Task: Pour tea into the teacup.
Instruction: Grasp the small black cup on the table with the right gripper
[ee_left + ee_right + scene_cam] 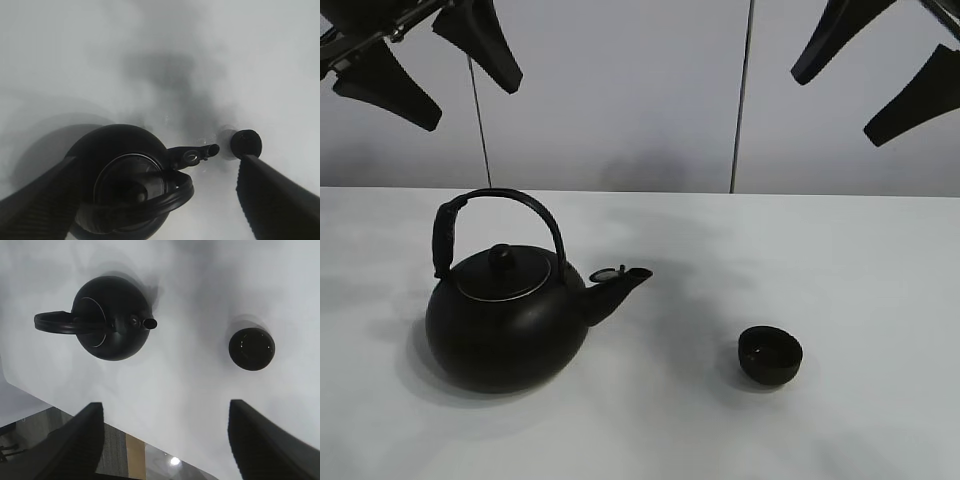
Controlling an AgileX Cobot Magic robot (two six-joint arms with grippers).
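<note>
A big round black kettle (505, 320) with an arched handle stands on the white table (740, 250) at the left, spout pointing right. The small black teacup (770, 355) stands to its right, apart from the spout. No tea shows; the cup's inside looks dark. My left gripper (430, 65) hangs open and empty high above the kettle. My right gripper (880, 70) hangs open and empty high above the right side. The left wrist view shows the kettle (125, 180) and teacup (246, 143) below the left gripper (157, 160). The right wrist view shows the kettle (112, 315) and teacup (251, 348) beyond the right gripper (166, 407).
A grey wall (620, 100) with vertical seams stands behind the table. In the right wrist view the table's edge (75, 407) shows, with floor (135, 450) beyond it.
</note>
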